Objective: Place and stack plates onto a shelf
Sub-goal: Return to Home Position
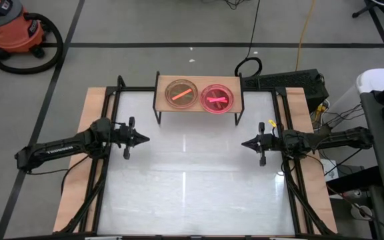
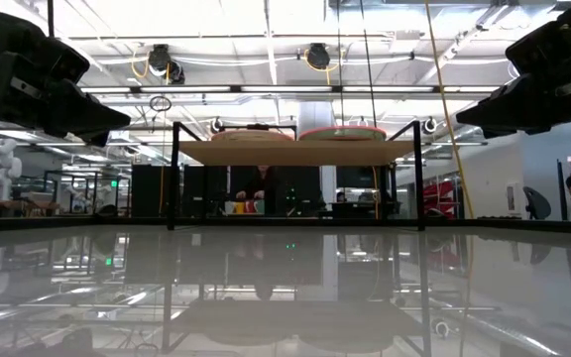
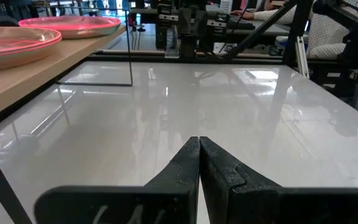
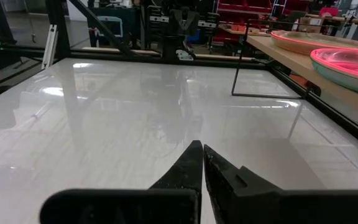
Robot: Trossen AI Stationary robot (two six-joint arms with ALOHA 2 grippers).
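Note:
Two stacks of plates rest side by side on the light-wood shelf [image 1: 199,107] at the table's far edge: an orange-topped stack [image 1: 181,94] on the left and a pink-topped stack [image 1: 217,98] on the right. In the low view the stacks [image 2: 342,132] show as thin rims above the shelf board [image 2: 295,152]. My left gripper [image 1: 145,139] hovers shut over the table's left side, pointing right. My right gripper [image 1: 245,143] hovers shut over the right side, pointing left. Each is empty and well short of the shelf.
The white tabletop [image 1: 192,180] lies between the arms, framed by black rails and wooden side boards [image 1: 79,173]. The shelf's thin black legs [image 1: 157,117] stand on the far part of the table. People and benches show in the room beyond.

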